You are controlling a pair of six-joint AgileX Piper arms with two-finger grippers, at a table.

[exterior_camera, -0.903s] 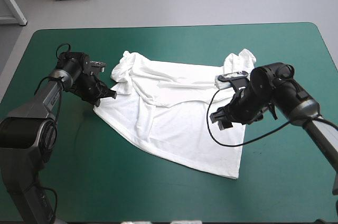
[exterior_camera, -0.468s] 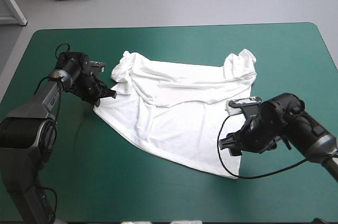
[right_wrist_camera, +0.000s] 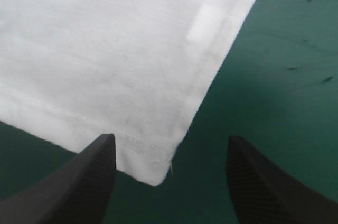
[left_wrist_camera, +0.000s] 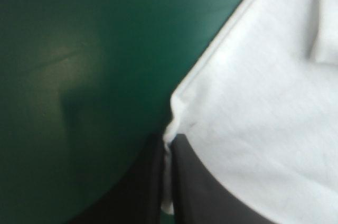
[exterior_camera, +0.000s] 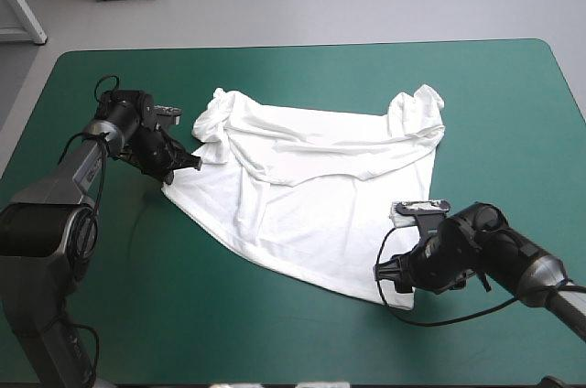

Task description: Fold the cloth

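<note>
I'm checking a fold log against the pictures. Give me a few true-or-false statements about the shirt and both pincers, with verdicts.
1. The left pincer is shut on the T-shirt. True.
2. The right pincer is shut. False: its fingers stand apart.
3. A T-shirt corner lies between the right pincer's fingers. True.
4. The T-shirt is a folded bundle. False: it lies mostly spread on the table.
</note>
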